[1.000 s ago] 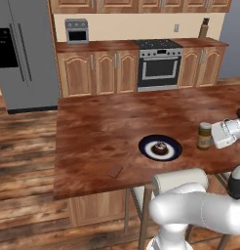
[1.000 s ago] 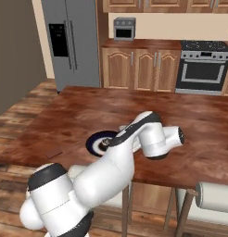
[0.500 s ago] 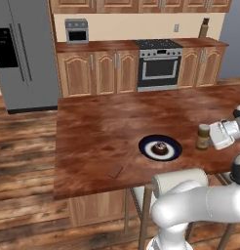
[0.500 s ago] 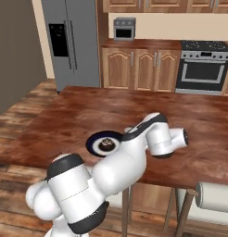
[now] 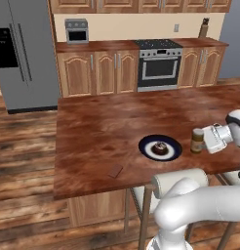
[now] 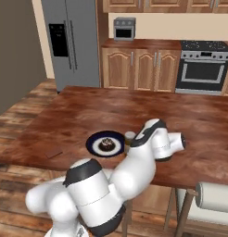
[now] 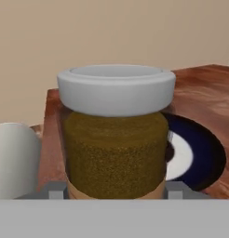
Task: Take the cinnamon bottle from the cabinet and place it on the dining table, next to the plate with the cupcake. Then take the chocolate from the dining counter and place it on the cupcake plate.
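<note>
One small jar, the cinnamon bottle (image 5: 197,141), is held upright above the dark reddish-brown surface (image 5: 107,132), just right of the plate (image 5: 147,148) and near the surface's front edge. The cupcake (image 5: 160,147) sits in the middle of that plate. In the left base view the claw (image 5: 205,141) reaches in from the right and meets the bottle's side; in the hand view the bottle (image 7: 115,135) is held between the two finger tips (image 7: 54,190), which hug its base. The plate (image 7: 207,153) shows behind the bottle there. The chocolate (image 5: 115,171) lies flat on the surface, well left of the plate, close to the near edge. In the right base view the bottle (image 6: 129,138) peeks out beside the plate (image 6: 94,142), partly hidden by the arm.
</note>
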